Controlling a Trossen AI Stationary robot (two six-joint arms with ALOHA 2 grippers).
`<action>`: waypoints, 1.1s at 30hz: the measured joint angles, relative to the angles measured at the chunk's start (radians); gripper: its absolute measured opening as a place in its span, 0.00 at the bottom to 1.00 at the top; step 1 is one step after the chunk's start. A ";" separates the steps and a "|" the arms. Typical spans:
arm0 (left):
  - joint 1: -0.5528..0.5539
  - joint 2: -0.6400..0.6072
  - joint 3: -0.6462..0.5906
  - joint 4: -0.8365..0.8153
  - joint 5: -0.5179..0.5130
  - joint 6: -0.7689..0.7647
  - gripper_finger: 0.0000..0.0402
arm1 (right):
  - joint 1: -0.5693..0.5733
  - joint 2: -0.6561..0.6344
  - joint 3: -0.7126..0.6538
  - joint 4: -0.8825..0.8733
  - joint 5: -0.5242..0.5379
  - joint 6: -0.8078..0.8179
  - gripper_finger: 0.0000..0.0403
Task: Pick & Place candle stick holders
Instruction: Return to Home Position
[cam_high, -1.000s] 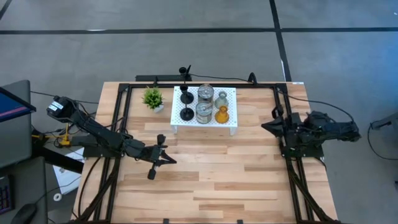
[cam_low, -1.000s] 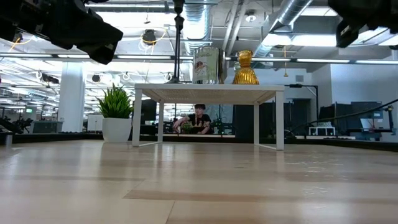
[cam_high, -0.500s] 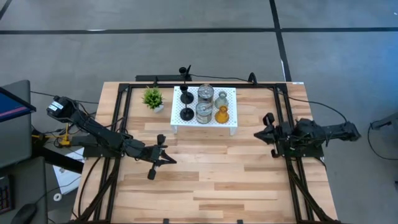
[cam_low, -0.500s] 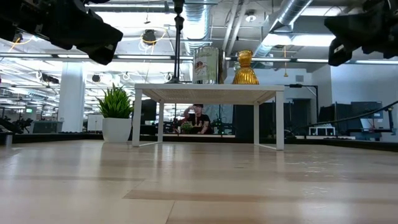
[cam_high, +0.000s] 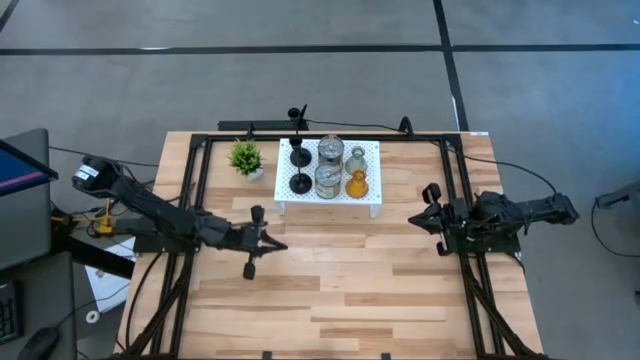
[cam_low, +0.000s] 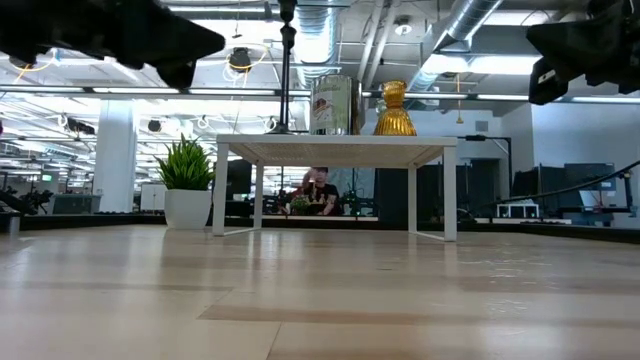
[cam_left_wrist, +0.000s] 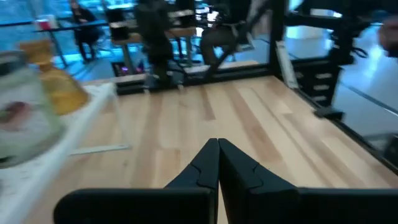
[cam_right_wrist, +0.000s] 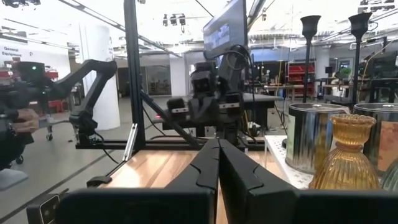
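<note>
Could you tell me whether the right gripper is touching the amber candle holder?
Apart. The high view shows the right gripper over the table, with wood plainly visible between it and the amber candle holder.

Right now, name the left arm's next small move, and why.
Probably draw the left gripper back toward its base: it is shut, empty, and all six candle stick holders sit on the white stand. Right gripper waits at the table's right.
</note>
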 joint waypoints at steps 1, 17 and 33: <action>0.018 -0.011 0.000 -0.003 0.000 0.001 0.01 | 0.000 0.000 0.000 0.000 0.000 0.000 0.00; 0.072 -0.556 0.000 -0.592 0.001 -0.009 0.01 | 0.000 0.000 -0.001 -0.015 0.001 0.026 0.00; 0.071 -0.732 -0.001 -0.809 0.051 0.046 0.01 | 0.000 0.000 -0.001 -0.016 0.001 0.026 0.00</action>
